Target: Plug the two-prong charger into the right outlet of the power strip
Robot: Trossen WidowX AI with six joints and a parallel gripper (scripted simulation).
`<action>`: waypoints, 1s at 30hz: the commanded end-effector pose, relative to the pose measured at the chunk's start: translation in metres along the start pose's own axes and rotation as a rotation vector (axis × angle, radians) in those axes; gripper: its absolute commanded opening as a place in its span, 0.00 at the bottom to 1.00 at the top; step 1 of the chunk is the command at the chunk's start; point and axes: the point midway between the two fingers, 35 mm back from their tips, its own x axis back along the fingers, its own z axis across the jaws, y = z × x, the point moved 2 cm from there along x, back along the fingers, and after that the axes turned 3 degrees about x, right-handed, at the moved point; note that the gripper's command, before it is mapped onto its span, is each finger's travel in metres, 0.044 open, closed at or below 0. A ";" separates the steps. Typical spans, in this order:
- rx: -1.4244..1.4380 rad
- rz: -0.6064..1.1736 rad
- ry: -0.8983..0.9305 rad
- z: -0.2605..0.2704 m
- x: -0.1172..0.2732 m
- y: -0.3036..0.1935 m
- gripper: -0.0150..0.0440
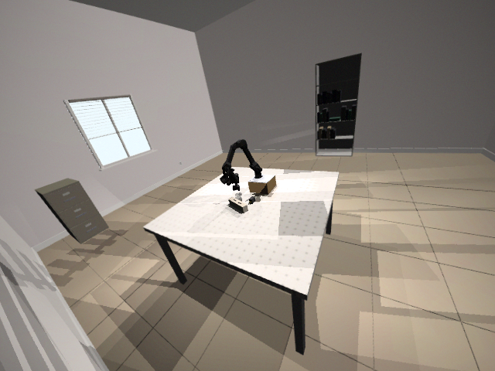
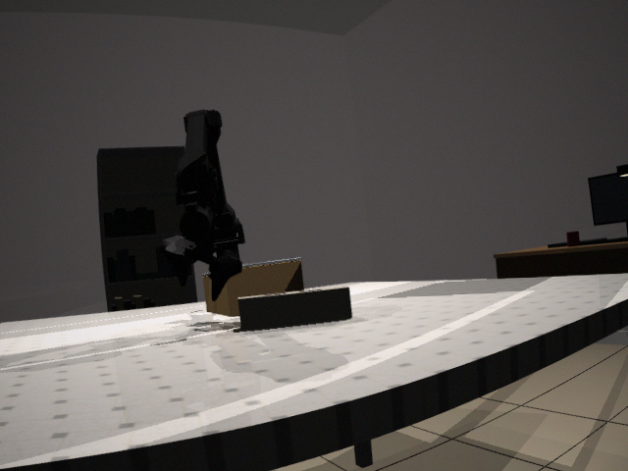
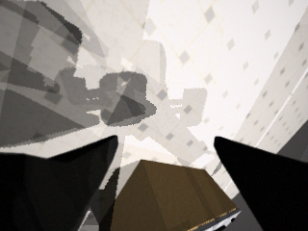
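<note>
The power strip is a long block on the table; the top view shows dark outlet marks on its pale top. The small black charger lies on the table just beside the strip, on the side toward the brown box. The strip hides it in the exterior view, and its prongs are too small to make out. My gripper is open and empty, above the table on the arm's side of the strip, away from the charger. Neither strip nor charger shows in the wrist view.
A brown box with a pale top stands close to the arm's base, behind the charger, and shows between the fingers in the wrist view. The white dotted table carries shifting-looking patches of shadow.
</note>
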 end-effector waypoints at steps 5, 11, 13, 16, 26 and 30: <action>0.146 -0.074 0.020 0.025 0.010 -0.008 1.00; 0.244 -0.122 0.030 0.042 0.015 -0.015 1.00; 0.271 -0.137 0.039 0.048 0.017 -0.018 1.00; 0.313 -0.159 0.053 0.058 0.020 -0.023 1.00; 0.470 -0.212 0.097 0.089 0.029 -0.043 1.00; 0.537 -0.229 0.113 0.101 0.033 -0.053 1.00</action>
